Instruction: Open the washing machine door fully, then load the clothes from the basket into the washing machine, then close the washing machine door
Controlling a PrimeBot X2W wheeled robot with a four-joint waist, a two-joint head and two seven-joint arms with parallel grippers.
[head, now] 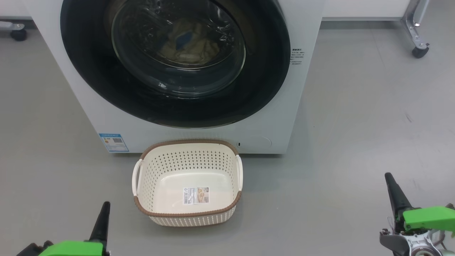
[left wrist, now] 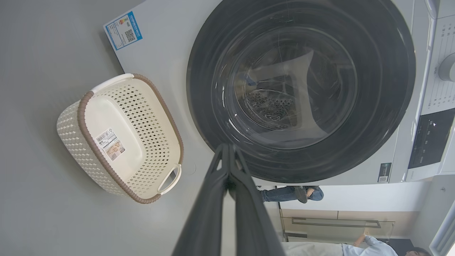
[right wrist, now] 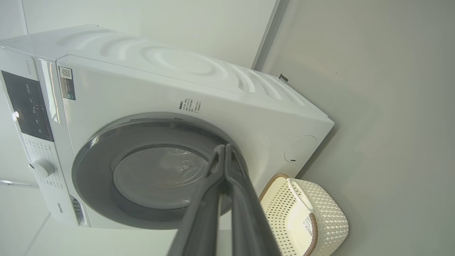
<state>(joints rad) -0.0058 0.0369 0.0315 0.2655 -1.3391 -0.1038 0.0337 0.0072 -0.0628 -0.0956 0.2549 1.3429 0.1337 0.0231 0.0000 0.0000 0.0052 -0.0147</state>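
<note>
The large round washing machine door (head: 263, 81), with its glossy black rim and bulging glass bowl, lies flat against the front of the big white front-loading washing machine (head: 89, 117). Through the glass, the pale cream clothes with a blue piece among them (head: 192, 46) lie in the drum. The small cream perforated plastic basket with a brown rim (head: 188, 142) stands on the grey floor (head: 355, 124) just in front of the machine, holding just its paper label (head: 196, 195).

The work looks done apart from a check. The left gripper (head: 105, 205) and right gripper (head: 389, 176) each have their dark fingers pressed together on nothing, well apart from the door. Whether the latch has caught is hard to tell from here. A good finish is one firm, flat push on the black rim, steering the arms wide of the basket.
</note>
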